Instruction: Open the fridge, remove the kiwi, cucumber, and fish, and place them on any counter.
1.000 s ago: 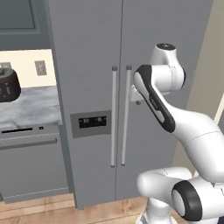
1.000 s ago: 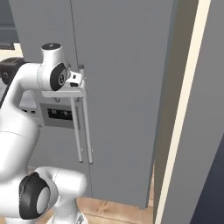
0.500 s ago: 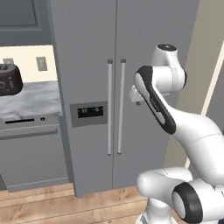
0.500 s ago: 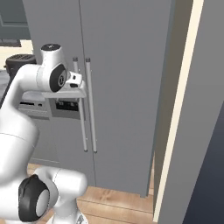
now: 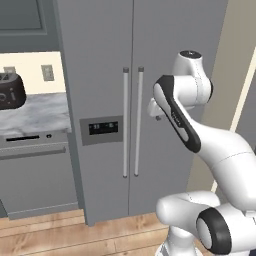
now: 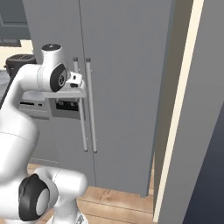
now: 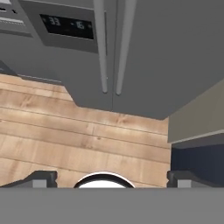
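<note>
The fridge [image 5: 150,60] stands straight ahead of the robot with both doors closed, its two long vertical bar handles [image 5: 132,122] side by side at the seam between the doors and the dark display panel [image 5: 103,128] set into the left door; in the hand view the panel [image 7: 68,25] shows lit digits and the lower ends of the handles [image 7: 110,48] hang over the wooden floor [image 7: 78,135]. The gripper [image 6: 77,79] is held up in front of the right door, near the handles at about the height of their upper part but apart from them; in the hand view its two fingertips [image 7: 41,178] sit well apart, so it is spread and holds nothing. To the left of the fridge the marbled tabletop [image 5: 32,112] carries a dark toaster [image 5: 10,91], with a dishwasher front [image 5: 35,170] below it and a wall outlet [image 5: 48,72] above
</note>
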Controlling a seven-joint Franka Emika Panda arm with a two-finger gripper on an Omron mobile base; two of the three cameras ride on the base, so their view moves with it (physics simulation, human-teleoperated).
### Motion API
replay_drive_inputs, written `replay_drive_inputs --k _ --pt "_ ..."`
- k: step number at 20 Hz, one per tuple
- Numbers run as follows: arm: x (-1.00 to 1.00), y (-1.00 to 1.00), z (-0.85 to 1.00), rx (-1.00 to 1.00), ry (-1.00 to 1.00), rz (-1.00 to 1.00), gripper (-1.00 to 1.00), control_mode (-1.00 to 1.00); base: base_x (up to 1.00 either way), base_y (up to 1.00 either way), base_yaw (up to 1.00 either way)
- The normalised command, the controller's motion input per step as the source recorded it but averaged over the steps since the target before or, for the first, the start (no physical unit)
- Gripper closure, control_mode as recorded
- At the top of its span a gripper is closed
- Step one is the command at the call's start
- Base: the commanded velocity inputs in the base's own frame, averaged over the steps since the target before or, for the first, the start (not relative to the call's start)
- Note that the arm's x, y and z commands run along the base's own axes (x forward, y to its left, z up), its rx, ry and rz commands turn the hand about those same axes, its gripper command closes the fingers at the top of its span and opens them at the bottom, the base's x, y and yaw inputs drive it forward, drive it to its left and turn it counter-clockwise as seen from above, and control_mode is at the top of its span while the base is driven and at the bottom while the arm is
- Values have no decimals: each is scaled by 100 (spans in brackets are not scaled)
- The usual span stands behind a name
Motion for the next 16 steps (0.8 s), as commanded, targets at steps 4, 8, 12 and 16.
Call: replay_drive_inputs --k 4,8,12,16 --pt "7 3 -52 11 -1 6 -100 -100 0 0 0" --pt "50 19 -47 10 -15 11 -100 -100 0 0 0" --pt "89 26 -11 2 -2 0 -100 -100 0 0 0" --pt "83 11 0 0 0 -8 -100 -100 0 0 0"
